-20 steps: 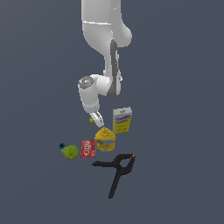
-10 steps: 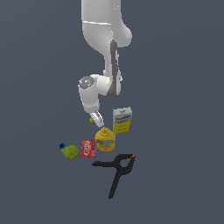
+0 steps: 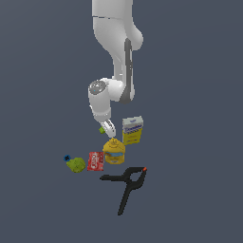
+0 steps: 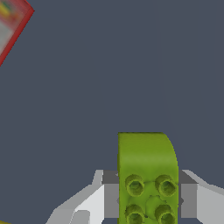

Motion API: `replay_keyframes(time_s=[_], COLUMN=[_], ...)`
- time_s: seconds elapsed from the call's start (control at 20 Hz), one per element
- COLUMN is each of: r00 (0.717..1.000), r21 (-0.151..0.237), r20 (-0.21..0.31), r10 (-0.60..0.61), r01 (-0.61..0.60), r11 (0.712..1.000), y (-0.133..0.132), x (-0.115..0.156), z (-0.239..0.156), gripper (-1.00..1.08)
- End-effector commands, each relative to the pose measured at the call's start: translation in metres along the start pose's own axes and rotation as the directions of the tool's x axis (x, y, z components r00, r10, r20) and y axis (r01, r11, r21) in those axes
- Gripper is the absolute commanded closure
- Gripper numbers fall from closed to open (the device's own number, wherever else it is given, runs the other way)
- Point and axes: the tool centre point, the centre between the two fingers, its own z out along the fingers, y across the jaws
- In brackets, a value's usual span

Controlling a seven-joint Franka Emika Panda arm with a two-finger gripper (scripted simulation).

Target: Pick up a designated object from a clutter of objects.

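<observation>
The designated object, a tiny lime-green studded block (image 4: 146, 166), sits between my fingers in the wrist view. The grey pads (image 4: 110, 192) lie flush against both of its sides. In the exterior view it shows as a small green speck (image 3: 101, 129) beside my gripper (image 3: 108, 130), low over the floor. The gripper (image 4: 148, 194) is shut on the block. The rest of the clutter lies just in front: a squat yellow container (image 3: 114, 151), a yellow-and-white box (image 3: 132, 130), a red packet (image 3: 96, 161) and a yellow-green lump (image 3: 76, 164).
A large black spring clamp (image 3: 126, 182) lies nearest the camera in the exterior view. The yellow container is close under my fingers. A corner of a red-edged item (image 4: 11, 22) shows in the wrist view. The floor is plain dark grey.
</observation>
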Motion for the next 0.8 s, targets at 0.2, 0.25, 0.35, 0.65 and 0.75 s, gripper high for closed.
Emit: replay_keyframes(time_s=[0.2, 0.25, 0.35, 0.65, 0.75], r00=[1.000, 1.000, 1.000, 1.000, 1.000], r21=[0.000, 0.000, 0.000, -0.002, -0.003], r20=[0.000, 0.000, -0.001, -0.003, -0.004], r10=[0.000, 0.000, 0.000, 0.001, 0.002], r01=[0.000, 0.000, 0.000, -0.001, -0.002], r11=[1.000, 1.000, 1.000, 1.000, 1.000], y=[-0.028, -0.033, -0.045, -0.088, -0.104], x=[-0.017, -0.020, -0.027, -0.052, -0.061], z=[-0.028, -0.033, -0.045, -0.088, -0.104], gripper=[1.08, 1.08, 1.08, 1.08, 1.08])
